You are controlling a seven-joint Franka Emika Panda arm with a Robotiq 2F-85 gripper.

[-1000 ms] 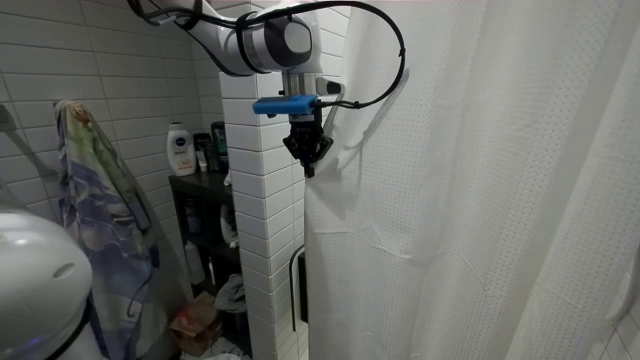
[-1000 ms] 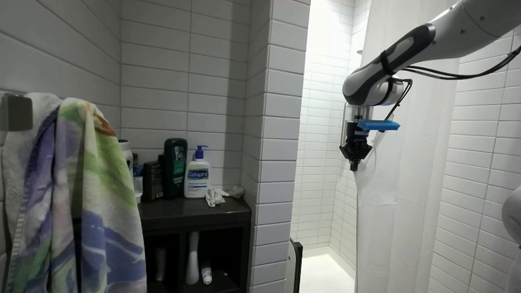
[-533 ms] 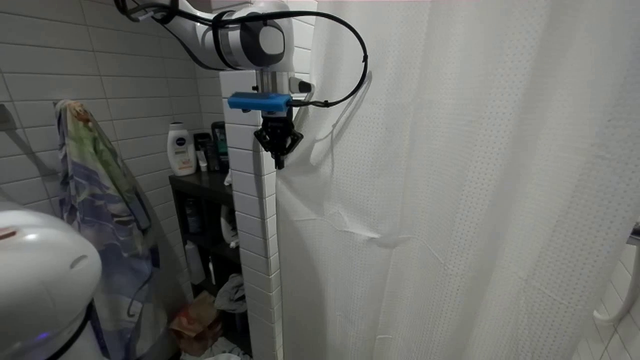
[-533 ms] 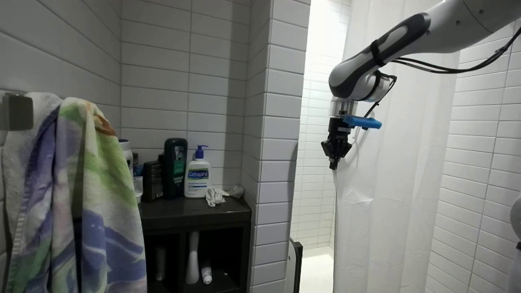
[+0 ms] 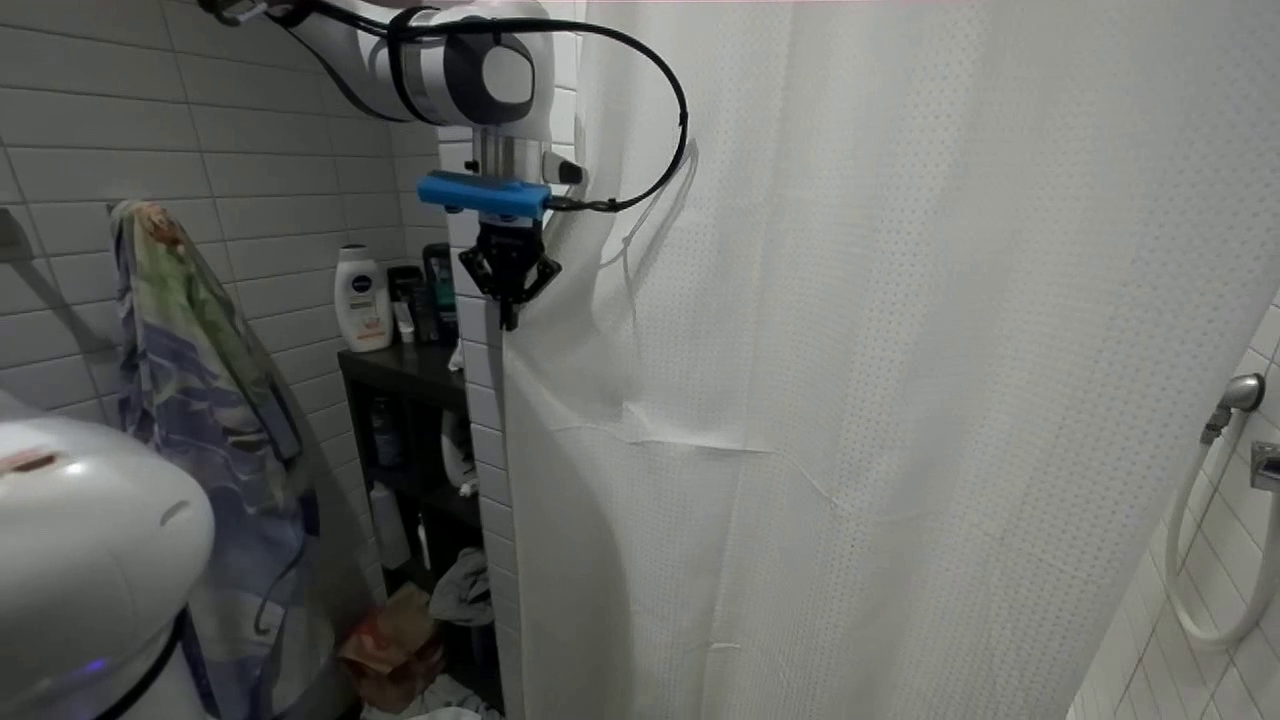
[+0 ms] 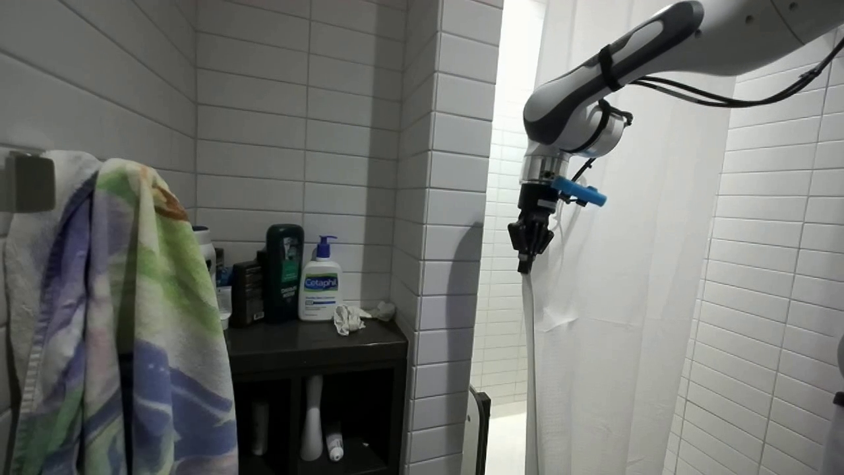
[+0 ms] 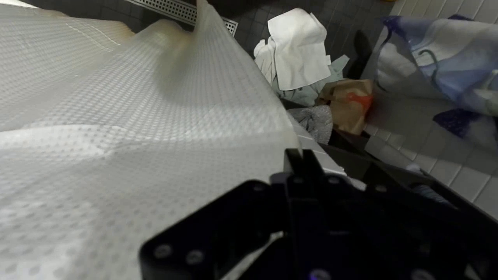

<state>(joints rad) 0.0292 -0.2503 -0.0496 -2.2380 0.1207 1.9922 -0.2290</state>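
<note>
My black gripper (image 5: 509,322) points down and is shut on the edge of the white shower curtain (image 5: 850,350). In an exterior view the curtain (image 6: 613,343) hangs down from the fingertips (image 6: 524,267), and its edge falls almost straight. In the wrist view the closed fingertips (image 7: 302,153) pinch the edge, and the dotted curtain (image 7: 175,116) spreads out to the left in folds. The pinched bit itself is hidden between the fingers. The white tiled pillar (image 6: 448,231) is near the gripper, with the arm's shadow on it.
A dark shelf (image 6: 316,353) holds several bottles, among them a pump bottle (image 6: 321,290) and a white bottle (image 5: 363,300). A colourful towel (image 6: 165,316) hangs on the wall. A paper bag (image 7: 346,105) and cloths (image 7: 299,50) lie low down. A hand shower (image 5: 1240,392) is at the right.
My gripper has moved left in both exterior views, toward the tiled pillar, pulling the curtain edge with it. The curtain is spread wider, and the hand shower has come into view.
</note>
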